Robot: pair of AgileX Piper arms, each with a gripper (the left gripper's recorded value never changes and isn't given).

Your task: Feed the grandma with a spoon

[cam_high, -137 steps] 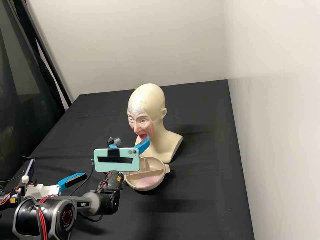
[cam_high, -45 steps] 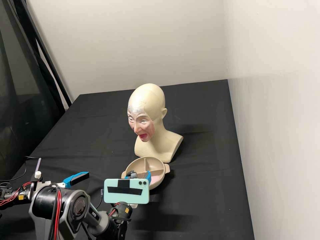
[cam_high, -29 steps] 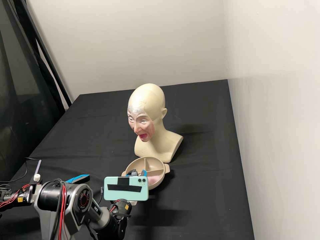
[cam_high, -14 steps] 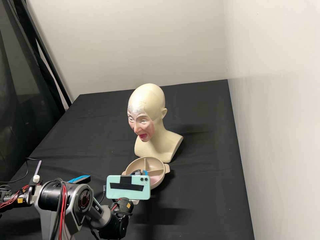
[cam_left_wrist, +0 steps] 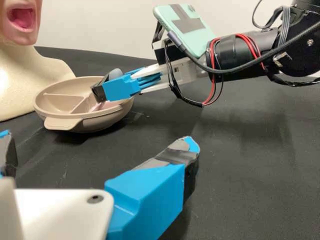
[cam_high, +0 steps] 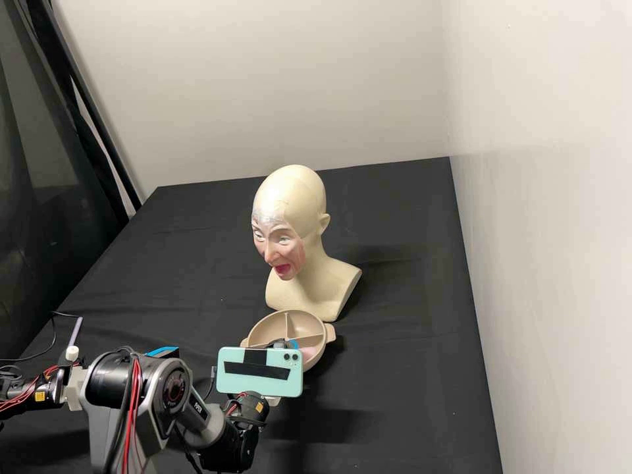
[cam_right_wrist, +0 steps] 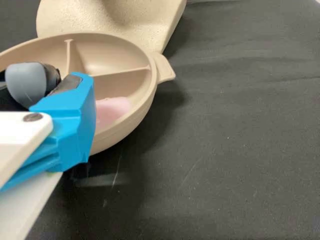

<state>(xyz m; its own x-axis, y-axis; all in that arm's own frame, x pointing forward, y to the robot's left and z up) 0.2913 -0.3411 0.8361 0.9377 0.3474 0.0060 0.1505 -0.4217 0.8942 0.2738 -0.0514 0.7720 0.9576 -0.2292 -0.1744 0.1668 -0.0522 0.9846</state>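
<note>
The grandma, a cream mannequin head [cam_high: 293, 230] with an open red mouth [cam_left_wrist: 22, 17], stands mid-bench. In front of its base [cam_right_wrist: 110, 17] sits a beige divided bowl [cam_high: 309, 355] holding pink food [cam_right_wrist: 112, 110]. My right gripper [cam_high: 284, 343] hangs over the bowl's near rim [cam_right_wrist: 127, 132], shut on a spoon with a rounded grey handle end [cam_right_wrist: 27, 82]; the scoop is hidden. From the left wrist view, that gripper [cam_left_wrist: 102, 91] sits above the bowl [cam_left_wrist: 55, 120]. My left gripper [cam_left_wrist: 97, 145] rests low on the bench to the bowl's left, open and empty [cam_high: 161, 351].
A mint phone [cam_high: 260, 372] is strapped on the right arm's wrist and covers part of the bowl in the high view. A white wall [cam_high: 559, 263] borders the bench on the right. Black cloth [cam_high: 408, 342] lies bare to the right of the bowl.
The right gripper with the spoon came down from the grandma's mouth to the bowl, then edged slightly right over the last second. The left gripper stayed about where it was.
</note>
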